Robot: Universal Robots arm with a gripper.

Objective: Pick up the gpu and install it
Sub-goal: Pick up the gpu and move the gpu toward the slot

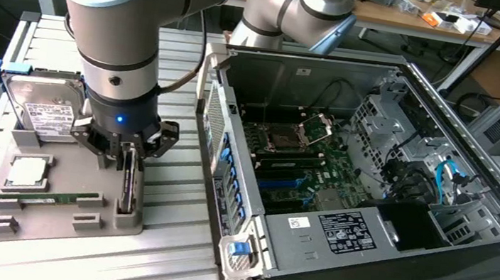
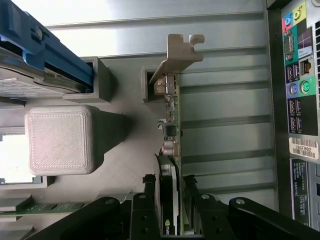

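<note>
While the gpu (image 1: 129, 186) stands on edge in its slot of the grey holder tray (image 1: 49, 219), w/ hard drive (image 1: 44, 111), CPU (image 1: 26, 171) & memory stick (image 1: 47, 197) in other slots, the gripper (image 2: 169, 181) straddles it, fingers (image 2: 149, 184) released. Open PC case (image 1: 286, 80) sits beside the tray on the bench (image 1: 158, 265).

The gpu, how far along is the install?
Early. Done: the pincer is lined up, open, one finger on either side of the gpu. In hand: nothing is gripped yet; the card stands on edge in the gray holder. Left: the whole pick-up, and the install into the open computer case.
</note>
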